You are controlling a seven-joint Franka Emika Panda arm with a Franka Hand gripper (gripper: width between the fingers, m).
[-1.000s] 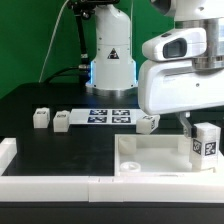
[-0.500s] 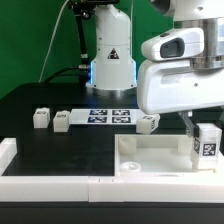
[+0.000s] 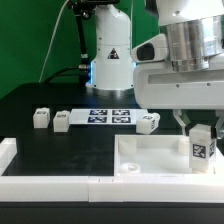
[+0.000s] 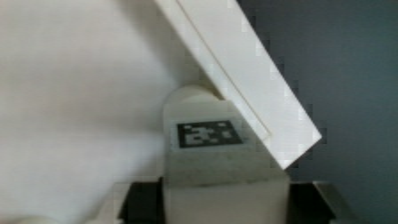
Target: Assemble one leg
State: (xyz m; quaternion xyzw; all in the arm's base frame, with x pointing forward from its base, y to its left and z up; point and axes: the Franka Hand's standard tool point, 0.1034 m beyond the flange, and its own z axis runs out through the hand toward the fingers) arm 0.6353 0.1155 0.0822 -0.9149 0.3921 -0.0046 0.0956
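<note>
Wrist rotated; gripper [image 3: 200, 127] clamped on leg [image 3: 203, 149] beneath it, which could snag on tray [image 3: 140, 150] wall and tilt.

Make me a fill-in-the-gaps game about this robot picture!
The pincer is shut on the small white plastic leg block, whose square tag is black and ____.
That leg is at the exterior view's ____ end of the large white square tray.
____ other small white blocks lie on the black table.
Missing: white; right; three.
</note>
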